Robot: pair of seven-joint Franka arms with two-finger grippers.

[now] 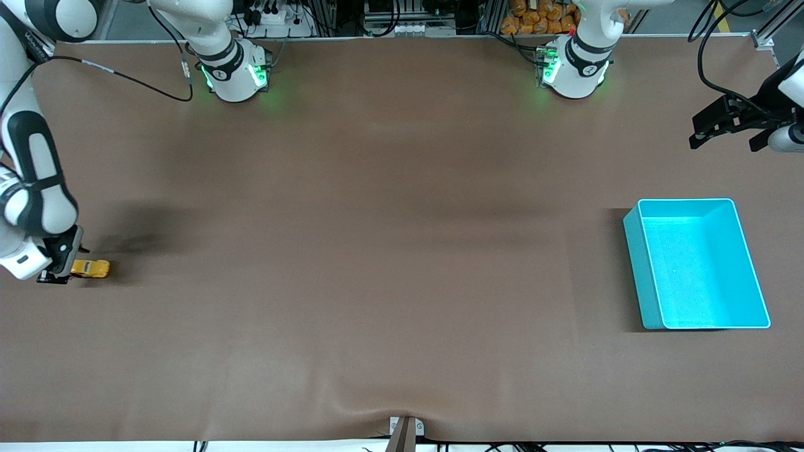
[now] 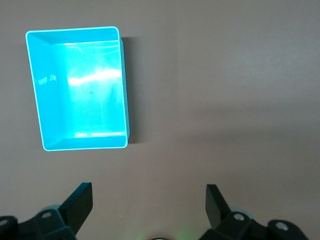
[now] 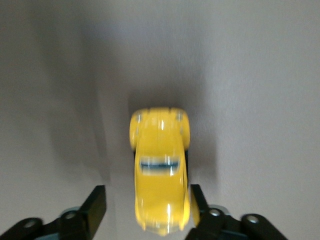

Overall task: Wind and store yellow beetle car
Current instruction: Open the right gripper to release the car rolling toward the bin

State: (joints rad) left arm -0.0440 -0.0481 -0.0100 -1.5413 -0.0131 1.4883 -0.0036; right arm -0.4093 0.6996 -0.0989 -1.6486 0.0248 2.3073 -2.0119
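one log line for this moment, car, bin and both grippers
yellow beetle car: on table, between right gripper open fingers | teal bin: empty | left gripper: open, waiting above table

car [image 1: 92, 269] sits on the counter [image 1: 377, 251] at the right arm's end, about midway between the bases and the front camera. right gripper [image 1: 58, 267] is down at the car, one end of the car between its spread fingers [image 3: 95, 205], one finger close beside the car. bin [image 1: 696, 263] sits on the counter at the left arm's end, well apart from the car, nothing in it. left gripper [image 1: 713, 129] hangs over bare counter, waiting, fingers [image 2: 80, 202] apart; bin is nearer the front camera than the spot under it.
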